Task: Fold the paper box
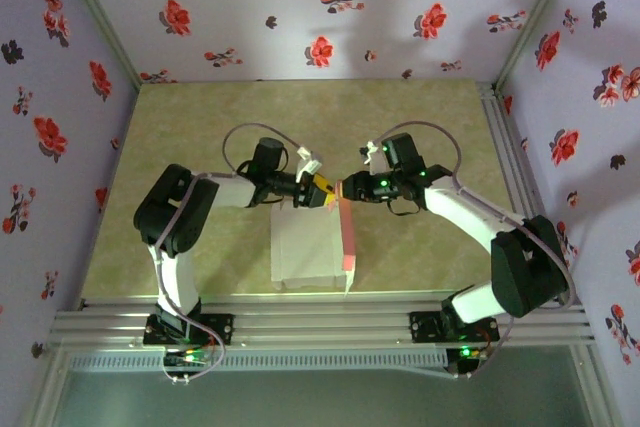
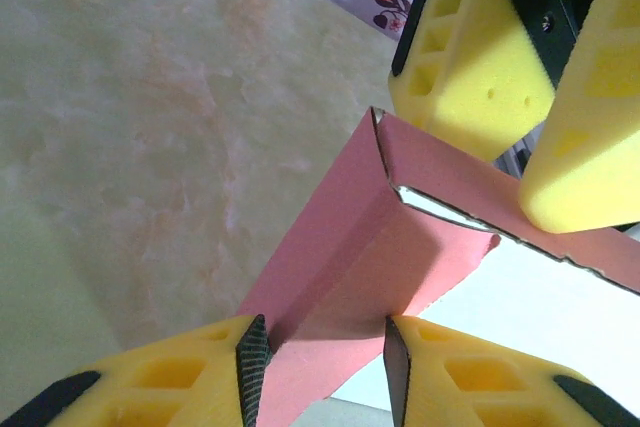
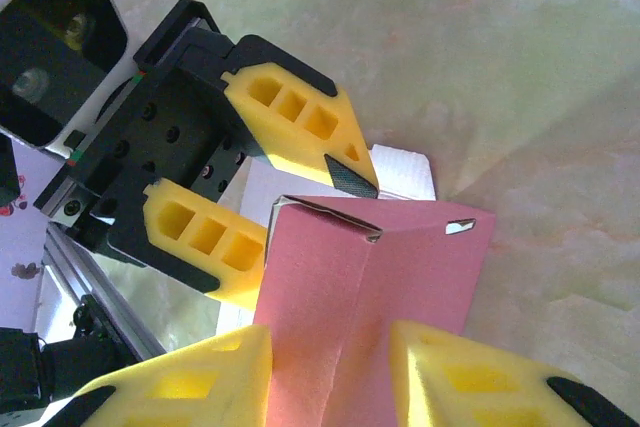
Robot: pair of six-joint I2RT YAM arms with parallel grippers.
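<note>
Salmon-pink on one face, whitish-grey on the other: the paper box (image 1: 310, 247) lies near the front edge of the counter (image 1: 200, 147), grey side up, with its right flap (image 1: 347, 232) raised and creased. My left hand (image 1: 325, 190) and right hand (image 1: 350, 189) meet at the flap's far end, each partly open at the pink card. The counter is marbled green, and the lilac walls (image 1: 300, 7) are strewn with red flowers.

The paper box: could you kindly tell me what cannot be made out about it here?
- Top view: left gripper and right gripper cover the flap's far end; grip too small to judge.
- Left wrist view: bottom edge cuts off the flap's base.
- Right wrist view: flap and left gripper hide most of the box.
</note>
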